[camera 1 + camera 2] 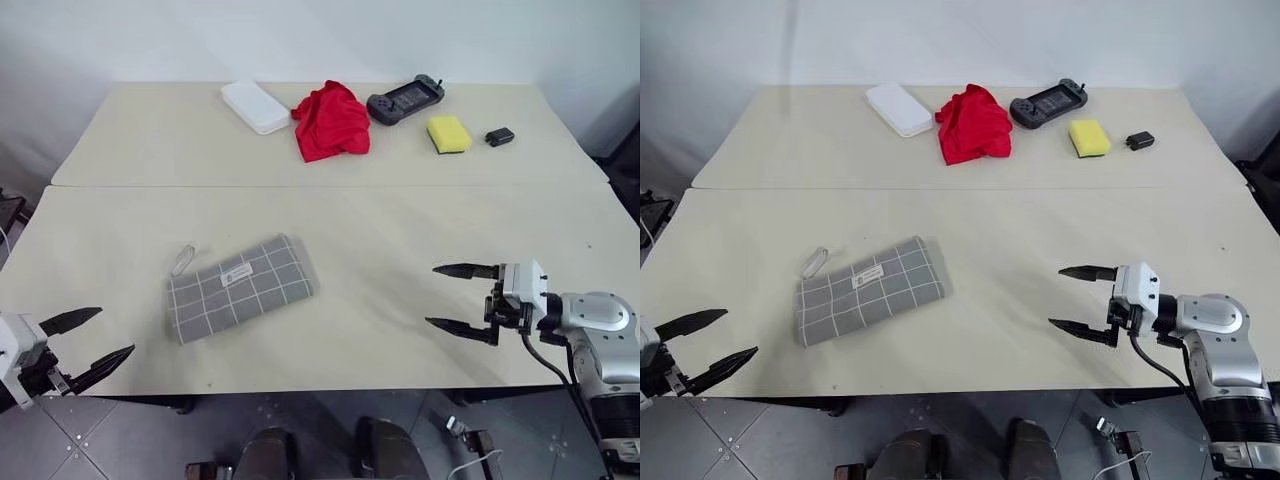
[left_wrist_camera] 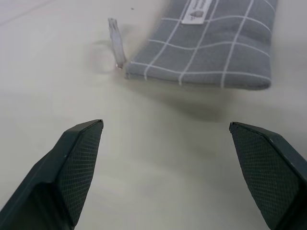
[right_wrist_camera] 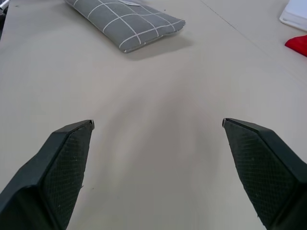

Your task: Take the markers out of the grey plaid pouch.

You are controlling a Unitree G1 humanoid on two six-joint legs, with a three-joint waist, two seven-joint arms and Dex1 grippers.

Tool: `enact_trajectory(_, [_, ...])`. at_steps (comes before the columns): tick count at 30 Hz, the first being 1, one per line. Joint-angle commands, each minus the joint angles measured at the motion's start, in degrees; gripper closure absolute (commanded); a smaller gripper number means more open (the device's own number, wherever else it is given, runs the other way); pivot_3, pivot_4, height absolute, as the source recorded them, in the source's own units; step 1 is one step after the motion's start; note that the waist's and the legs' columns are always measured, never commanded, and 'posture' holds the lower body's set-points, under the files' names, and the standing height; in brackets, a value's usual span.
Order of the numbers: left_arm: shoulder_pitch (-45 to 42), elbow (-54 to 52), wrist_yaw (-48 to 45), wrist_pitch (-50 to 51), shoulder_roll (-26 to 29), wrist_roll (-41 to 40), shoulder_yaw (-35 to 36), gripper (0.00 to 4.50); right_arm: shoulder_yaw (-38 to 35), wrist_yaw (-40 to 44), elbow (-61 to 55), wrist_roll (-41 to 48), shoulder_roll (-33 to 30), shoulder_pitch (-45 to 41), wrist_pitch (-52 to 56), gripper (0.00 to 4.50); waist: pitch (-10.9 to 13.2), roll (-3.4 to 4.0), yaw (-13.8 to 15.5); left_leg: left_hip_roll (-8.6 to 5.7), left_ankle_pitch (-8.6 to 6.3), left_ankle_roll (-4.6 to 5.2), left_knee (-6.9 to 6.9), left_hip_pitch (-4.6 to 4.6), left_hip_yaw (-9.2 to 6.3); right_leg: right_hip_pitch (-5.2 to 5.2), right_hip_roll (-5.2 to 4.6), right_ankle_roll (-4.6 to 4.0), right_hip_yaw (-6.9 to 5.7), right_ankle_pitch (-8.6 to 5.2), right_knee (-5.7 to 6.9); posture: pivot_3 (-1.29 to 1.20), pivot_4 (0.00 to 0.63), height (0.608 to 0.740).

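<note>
Left end effector (image 1: pixel 90 341): lower left of frame, fingers spread wide, holding nothing.
Right end effector (image 1: pixel 453 297): lower right, fingers spread wide, pointing left, holding nothing.

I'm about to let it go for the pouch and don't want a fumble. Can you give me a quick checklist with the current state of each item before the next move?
1. Left gripper open and holding nothing: ok.
2. Right gripper open and holding nothing: ok.
3. Grey plaid pouch lying flat on the table, between the two grippers and touched by neither: ok.
4. Bare table between each gripper and the pouch: ok.
5. Red cloth, white box, yellow sponge and game controller far from the pouch, at the back: ok.
6. Pouch open, markers visible: cannot tell; no opening or marker seen.
</note>
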Motion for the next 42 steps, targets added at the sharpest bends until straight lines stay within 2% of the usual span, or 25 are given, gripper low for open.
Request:
enact_trajectory(1, [0.29, -1.36, -0.4, 2.51, 0.97, -1.76, 0.87, 0.01, -0.28, -1.33, -1.49, 0.09, -0.69, -0.22, 2.11, 0.0, 0.0, 0.0, -0.01, 0.0, 0.0, 0.0, 0.0, 0.0, 0.0, 0.0, 0.0, 0.0, 0.0, 0.0, 0.0, 0.0, 0.15, 0.74])
enact_trajectory(6, [3.81, -2.49, -3.57, 24.18, 4.71, -13.69, 4.68, 0.01, 1.58, -2.98, -8.92, 2.87, 0.81, -0.14, 8.69, 0.0, 0.0, 0.0, -0.18, 0.05, -0.01, -0.01, 0.0, -0.02, 0.02, -0.07, 0.03, 0.0, 0.04, 0.0, 0.04, 0.0, 0.15, 0.74])
enact_trajectory(9, [4.06, 0.72, -2.61, 38.37, 8.15, -18.22, 5.9, 0.0, 5.48, -4.19, -14.92, 3.06, 1.81, -2.36, 13.65, 0.6, 0.0, 0.0, -0.27, 0.12, -0.02, -0.05, 0.0, 0.02, 0.06, -0.12, 0.1, -0.06, 0.11, -0.03, 0.11, 0.0, 0.15, 0.74])
enact_trajectory(11, [2.49, 3.83, -0.61, 49.95, 10.63, -21.54, 5.69, 0.0, 8.91, -5.51, -18.31, 2.7, 3.45, -5.28, 16.85, 1.3, 0.01, 0.01, -0.44, 0.13, -0.02, -0.06, 0.0, 0.1, 0.13, -0.12, 0.12, -0.08, 0.21, -0.05, 0.21, 0.0, 0.15, 0.74])
enact_trajectory(14, [-2.52, 8.31, 4.05, 59.01, 12.05, -21.8, 3.22, 0.0, 13.68, -8.97, -20.1, -0.19, 7.21, -9.95, 19.16, 2.31, 0.01, 0.01, -0.43, 0.11, -0.03, -0.08, 0.0, 0.11, 0.18, -0.29, 0.13, -0.1, 0.41, -0.06, 0.38, 0.0, 0.15, 0.74])
enact_trajectory(17, [-9.0, 8.85, 9.32, 65.7, 11.01, -22.65, 1.9, 0.0, 17.94, -12.98, -18.59, -4.06, 12.11, -14.05, 19.46, 3.39, -0.07, -0.17, 0.0, 0.03, -0.02, -0.1, 0.01, -0.07, 0.29, -0.67, 0.12, -0.12, 0.63, -0.07, 0.67, 0.0, 0.15, 0.74])
enact_trajectory(20, [-16.58, 6.54, 14.88, 73.96, 8.22, -26.32, 1.53, 0.0, 24.29, -18.42, -12.71, -11.82, 19.32, -19.15, 17.5, 4.45, -0.11, -0.23, -0.08, -0.05, -0.01, -0.12, 0.06, -0.12, 0.32, -0.81, 0.06, -0.16, 0.73, -0.09, 0.93, 0.0, 0.15, 0.74])
enact_trajectory(25, [-24.36, 6.96, 22.73, 79.49, 3.65, -25.52, -0.16, 0.0, 28.65, -24.44, -2.12, -19.55, 26.87, -24.41, 12.49, 4.48, -0.16, -0.31, -0.94, -0.2, 0.01, -0.16, 0.07, -0.13, 0.34, -0.92, 0.08, -0.17, 0.77, -0.09, 1.11, 0.0, 0.15, 0.74])
enact_trajectory(29, [-28.3, 6.39, 25.8, 81.78, 0.41, -25.0, -3.51, 0.0, 29.55, -26.82, 8.43, -22.28, 31.9, -27.89, 8.39, 4.48, -0.18, -0.3, -1.49, -0.41, 0.04, -0.17, 0.07, -0.01, 0.3, -0.82, 0.05, -0.16, 0.79, -0.09, 1.16, 0.0, 0.15, 0.74])
enact_trajectory(32, [-32.36, 8.53, 29.16, 83.54, -1.82, -24.54, -3.17, 0.0, 29.71, -27.16, 12.52, -24.17, 33.0, -29.02, 5.4, 4.48, -0.19, -0.29, -1.38, -0.42, 0.07, -0.17, 0.08, -0.01, 0.25, -0.79, 0.04, -0.16, 0.82, -0.09, 1.19, 0.0, 0.15, 0.74])
enact_trajectory(42, [-41.77, 13.26, 29.87, 87.26, -4.9, -22.61, -9.96, 0.0, 30.13, -24.33, 17.51, -26.53, 32.39, -29.2, 0.28, 4.48, -0.22, -0.27, -1.31, -0.5, 0.09, -0.16, 0.25, 0.09, 0.1, -0.61, 0.01, -0.16, 0.95, -0.09, 1.35, 0.0, 0.15, 0.74])
